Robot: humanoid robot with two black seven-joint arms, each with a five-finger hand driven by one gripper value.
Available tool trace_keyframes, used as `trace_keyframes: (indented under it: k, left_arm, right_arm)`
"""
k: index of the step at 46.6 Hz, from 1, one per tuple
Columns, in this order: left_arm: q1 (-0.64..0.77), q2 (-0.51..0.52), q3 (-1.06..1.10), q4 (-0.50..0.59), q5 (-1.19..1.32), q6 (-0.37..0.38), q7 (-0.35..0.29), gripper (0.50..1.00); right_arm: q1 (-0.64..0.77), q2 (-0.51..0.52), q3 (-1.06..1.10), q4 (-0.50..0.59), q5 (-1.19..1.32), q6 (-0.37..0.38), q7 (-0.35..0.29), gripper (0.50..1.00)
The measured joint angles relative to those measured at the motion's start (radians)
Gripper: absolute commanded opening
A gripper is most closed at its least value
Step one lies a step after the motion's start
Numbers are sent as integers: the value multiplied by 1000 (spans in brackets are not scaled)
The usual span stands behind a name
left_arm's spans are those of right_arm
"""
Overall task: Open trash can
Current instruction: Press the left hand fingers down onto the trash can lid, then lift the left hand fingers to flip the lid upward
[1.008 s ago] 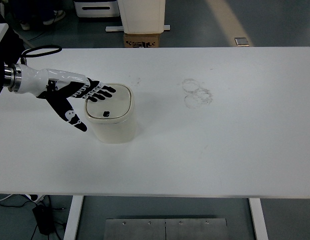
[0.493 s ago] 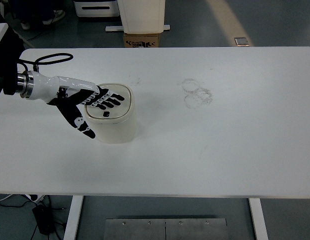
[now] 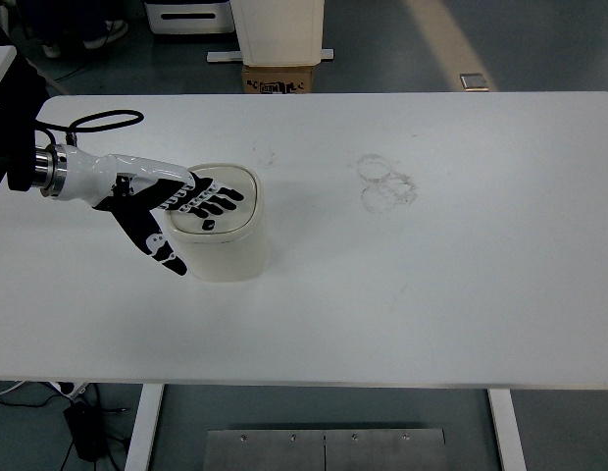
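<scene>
On the table point(image 3: 431, 294), a cream trash can point(image 3: 224, 235) sits lid-closed.

Left hand point(image 3: 177, 203) flat, fingers spread, over the closed lid of the trash can point(image 3: 224, 240) (white table point(image 3: 431, 285)).

Smooth cream plastic trash can point(image 3: 226, 245) on a matt white table point(image 3: 431, 294).
</scene>
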Motion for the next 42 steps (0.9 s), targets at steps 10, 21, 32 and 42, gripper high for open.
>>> trace_keyframes:
  k: [10, 21, 32, 42]
  left_arm:
    - [-11, 1, -4, 3, -8, -1, 2, 1000]
    - [-58, 0, -13, 39, -23, 0, -1, 1000]
    - [-76, 3, -30, 90, -58, -1, -7, 1000]
    - [-74, 17, -66, 143, -128, 0, -9, 1000]
  right_arm:
    - [0, 0, 0, 0, 0, 0, 0, 991]
    - [0, 0, 0, 0, 0, 0, 0, 991]
    - [0, 0, 0, 0, 0, 0, 0, 991]
    - [0, 0, 0, 0, 0, 0, 0, 991]
